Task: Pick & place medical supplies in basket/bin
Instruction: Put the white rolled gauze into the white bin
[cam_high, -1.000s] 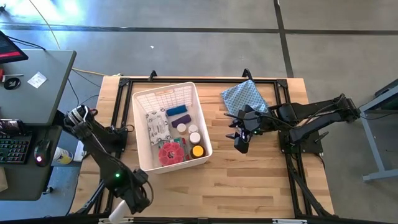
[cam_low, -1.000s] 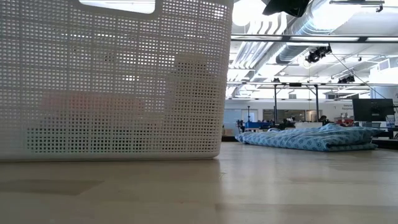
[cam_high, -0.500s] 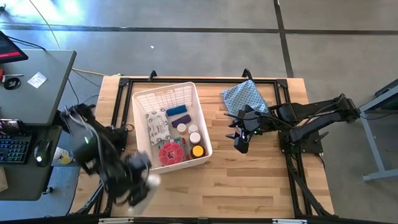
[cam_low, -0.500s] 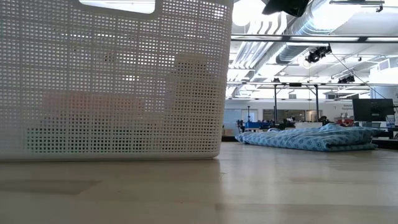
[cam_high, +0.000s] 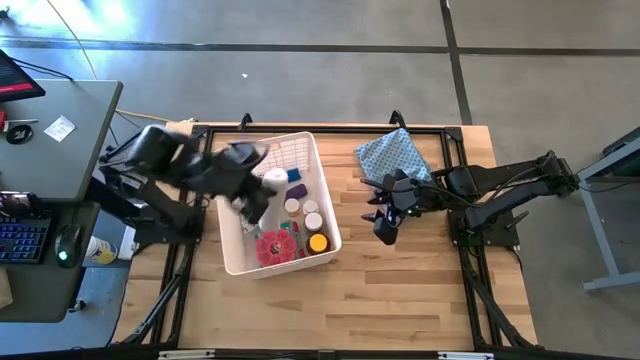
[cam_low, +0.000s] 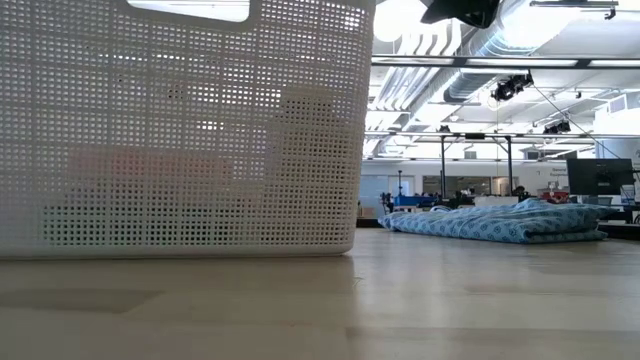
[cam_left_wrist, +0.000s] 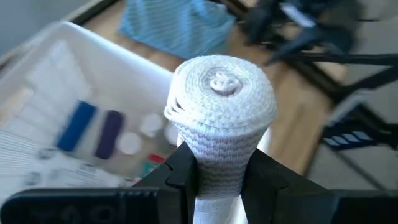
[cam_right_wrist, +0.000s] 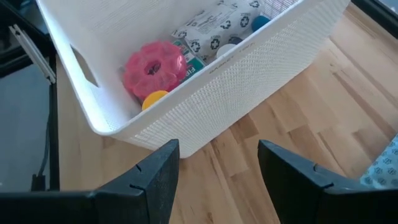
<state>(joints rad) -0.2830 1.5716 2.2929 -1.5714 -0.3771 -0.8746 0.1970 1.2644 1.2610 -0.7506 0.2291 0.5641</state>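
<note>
Two arms: the left arm had swung from the table's near-left corner to above the bin; the right waited beside it.
Bin (cam_high: 229, 258): white, on the table's left half, holding a red disc (cam_high: 273, 245), jars and packets.
Change: a fresh supply had arrived over the bin, so release looked next.
Left gripper (cam_left_wrist: 219, 171): jaws clamped on a white bandage roll (cam_left_wrist: 221, 99), hovering above the bin.
Right gripper (cam_right_wrist: 217, 168): jaws parted, holding nothing, near the bin's wall.
</note>
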